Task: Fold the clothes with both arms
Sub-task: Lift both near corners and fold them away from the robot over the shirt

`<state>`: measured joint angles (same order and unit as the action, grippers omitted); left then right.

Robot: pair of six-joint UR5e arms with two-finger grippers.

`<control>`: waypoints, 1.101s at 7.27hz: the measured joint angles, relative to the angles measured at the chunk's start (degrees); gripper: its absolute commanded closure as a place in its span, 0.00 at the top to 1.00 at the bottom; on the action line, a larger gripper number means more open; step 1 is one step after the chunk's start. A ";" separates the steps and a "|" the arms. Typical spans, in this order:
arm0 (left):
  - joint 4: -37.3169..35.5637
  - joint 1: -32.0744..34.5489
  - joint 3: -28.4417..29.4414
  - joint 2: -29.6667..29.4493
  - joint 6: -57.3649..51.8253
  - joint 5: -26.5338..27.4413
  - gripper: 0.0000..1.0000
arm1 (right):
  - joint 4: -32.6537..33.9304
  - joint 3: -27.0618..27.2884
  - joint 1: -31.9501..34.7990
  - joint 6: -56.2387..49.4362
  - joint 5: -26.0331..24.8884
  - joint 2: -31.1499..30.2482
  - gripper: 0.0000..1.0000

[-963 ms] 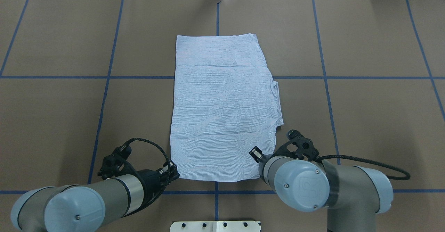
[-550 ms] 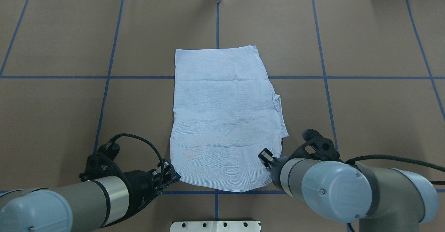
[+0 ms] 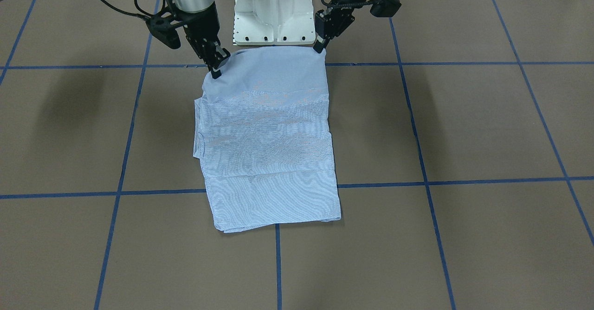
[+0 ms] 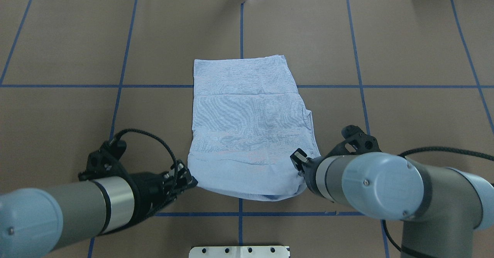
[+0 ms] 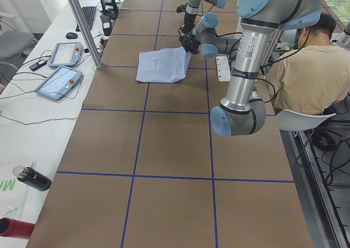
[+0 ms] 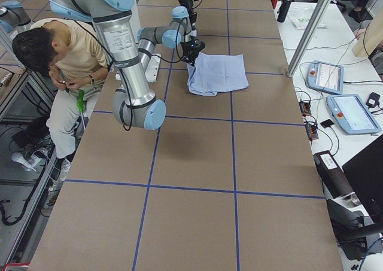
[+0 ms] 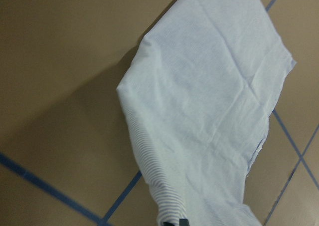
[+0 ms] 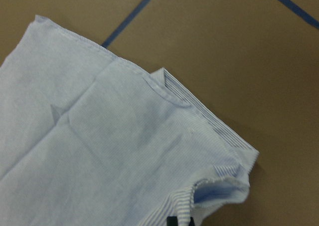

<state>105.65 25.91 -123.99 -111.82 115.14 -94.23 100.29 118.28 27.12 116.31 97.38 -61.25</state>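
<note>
**Q:** Where did we find the shirt?

**A:** We saw the striped shirt (image 4: pixel 247 134) folded into a long rectangle at the middle of the brown tabletop (image 4: pixel 405 142), crossing a blue tape line (image 4: pixel 386 86). Its far end lay flat. The edge nearest the white pedestal (image 3: pixel 274 8) was raised off the surface.

**Q:** And what did we make of the two hands?

**A:** The left hand (image 4: pixel 189 180) was pinching the shirt's near corner on its own side, and the right hand (image 4: pixel 300 164) was pinching the opposite near corner. In both wrist views the cloth ran right down to the fingertips, and the left one showed a shadow under the lifted edge.

**Q:** Did we note anyone nearby?

**A:** We saw a seated person in a tan top (image 5: pixel 306 67) beside the robot's base. Two control tablets (image 5: pixel 60 78) lay on the white bench along the tabletop's far side.
</note>
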 measured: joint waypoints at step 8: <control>16.64 13.18 34.67 -12.86 -11.54 -3.65 0.00 | -13.09 -36.42 13.93 -18.57 9.95 16.75 0.00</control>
<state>122.29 39.10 -89.32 -124.68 103.60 -97.88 87.20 81.86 41.05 97.74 107.32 -44.50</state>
